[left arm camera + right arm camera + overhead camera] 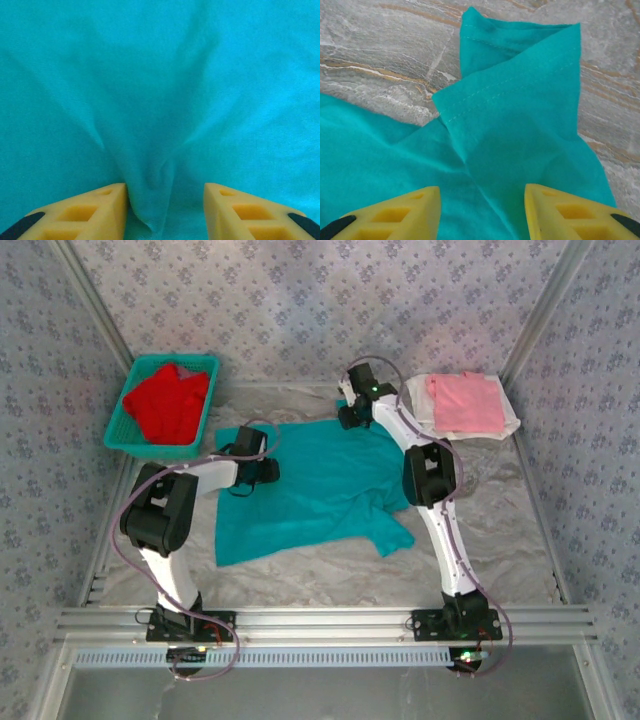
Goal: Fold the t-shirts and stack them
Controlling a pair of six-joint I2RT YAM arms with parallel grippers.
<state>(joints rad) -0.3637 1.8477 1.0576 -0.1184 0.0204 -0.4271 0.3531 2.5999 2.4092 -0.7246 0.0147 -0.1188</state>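
Top external view: the teal t-shirt [310, 490] lay spread and rumpled mid-table [500, 540]. A red t-shirt [168, 402] sat in the basket [118, 430] at 10 o'clock, and a pink t-shirt [465, 402] lay on a white t-shirt [420, 400] at 2 o'clock. The left gripper [262, 468] was at the teal shirt's 9 o'clock edge and the right gripper [352, 412] at its 12 o'clock.

Left wrist view: the left gripper [165, 200] was spread, with a raised ridge of teal cloth between its fingers, not clamped.

Right wrist view: the right gripper [482, 200] was also spread above a folded-over sleeve [520, 75].

The cloth looked light and limp and would likely sag and crease, so the stitched hem probably offered the firmest hold.
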